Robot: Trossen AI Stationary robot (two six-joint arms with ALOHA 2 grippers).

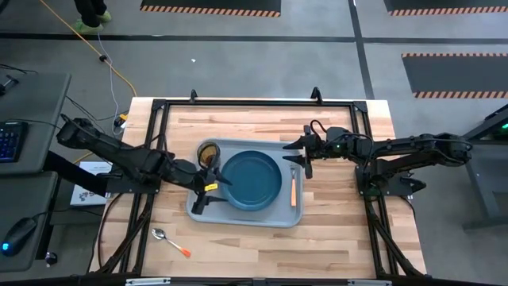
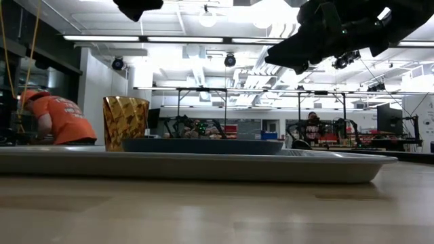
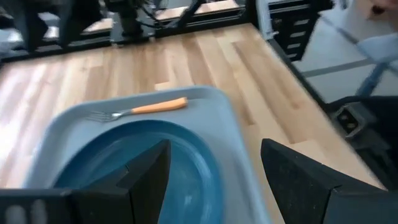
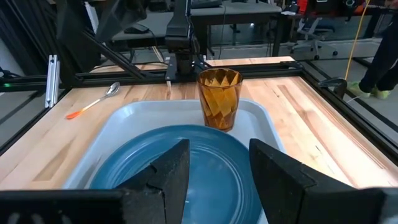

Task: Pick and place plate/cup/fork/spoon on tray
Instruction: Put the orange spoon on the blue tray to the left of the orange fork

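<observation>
One large pale grey-blue rectangular tray with a low raised rim. One round dark blue dinner plate. One small translucent amber-orange tumbler. One slim fork with a silver tined head and long salmon-orange handle. One slim spoon with a rounded silver bowl and short orange handle end. Two dark two-finger grippers: left, right. Two people in the room beyond, one in an orange shirt.

Blue plate, upright amber cup and fork on the tray; spoon off it
</observation>
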